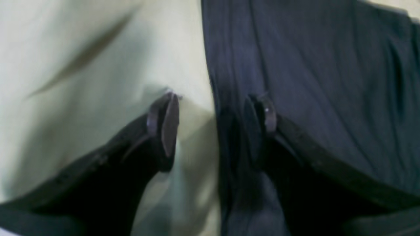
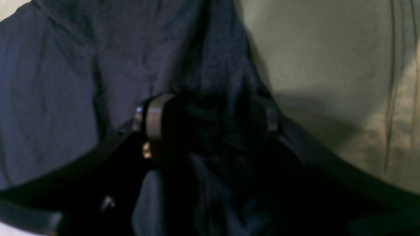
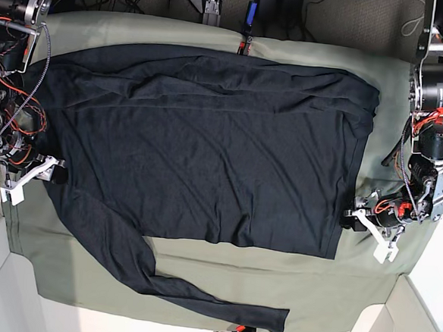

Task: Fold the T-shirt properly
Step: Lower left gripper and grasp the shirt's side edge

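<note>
On the olive-green table cloth (image 3: 199, 274) lies the T-shirt (image 3: 208, 142). Left gripper (image 1: 213, 123) straddles its edge, fingers spread — right gripper (image 2: 210, 124) likewise, fabric bunched between.

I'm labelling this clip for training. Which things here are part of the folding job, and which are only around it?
Part of the job:
T-shirt
left gripper, jaws apart at the shirt's side edge
right gripper, at the opposite edge

Only around it:
olive-green table cloth
cables and motors at the arm bases

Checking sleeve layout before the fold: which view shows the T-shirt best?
Base view: the whole T-shirt lies spread on the green cloth, one sleeve trailing out. Both wrist views show only blurred dark fabric at the gripper fingers.
</note>
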`<state>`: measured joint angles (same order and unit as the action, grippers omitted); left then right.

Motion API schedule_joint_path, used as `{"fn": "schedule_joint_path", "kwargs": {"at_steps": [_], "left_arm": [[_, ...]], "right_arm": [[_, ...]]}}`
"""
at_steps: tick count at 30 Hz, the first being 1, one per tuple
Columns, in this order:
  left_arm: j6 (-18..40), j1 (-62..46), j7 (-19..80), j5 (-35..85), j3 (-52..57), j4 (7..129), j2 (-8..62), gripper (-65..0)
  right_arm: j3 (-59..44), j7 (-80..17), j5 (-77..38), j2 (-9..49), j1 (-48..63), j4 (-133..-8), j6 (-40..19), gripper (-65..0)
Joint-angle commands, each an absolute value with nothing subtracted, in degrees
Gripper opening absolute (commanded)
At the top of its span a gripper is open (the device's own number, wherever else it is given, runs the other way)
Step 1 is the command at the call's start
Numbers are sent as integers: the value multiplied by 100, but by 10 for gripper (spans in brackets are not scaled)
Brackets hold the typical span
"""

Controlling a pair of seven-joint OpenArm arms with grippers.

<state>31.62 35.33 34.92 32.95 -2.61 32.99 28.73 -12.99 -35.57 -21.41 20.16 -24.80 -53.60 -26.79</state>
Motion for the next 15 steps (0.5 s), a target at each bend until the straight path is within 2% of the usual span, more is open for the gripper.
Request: {"fn": "schedule_joint_path", "kwargs": {"at_steps": [1,7,12,15], "left_arm": [[3170,3789,3380,3358,-235,3201,2928,-305],[3293,3903,3492,3395,-235,2724,2674,-305],[3933,3907,4117,4045,-235,2775,2554,-305],[4000,3907,4298,4152,-235,2777,2473,-306]], "right_arm": [[-1310,-3601,-2143,2093,-2600,-5422,-2681,-314],[-1310,-3599,-2141,2093,-2598,-5422,-2681,-314],[-1310,-3581,-2143,2093,-2598,-5422,-2681,-314],[-1310,-3577,-2145,2091,-2600,-5422,-2679,-314]]}}
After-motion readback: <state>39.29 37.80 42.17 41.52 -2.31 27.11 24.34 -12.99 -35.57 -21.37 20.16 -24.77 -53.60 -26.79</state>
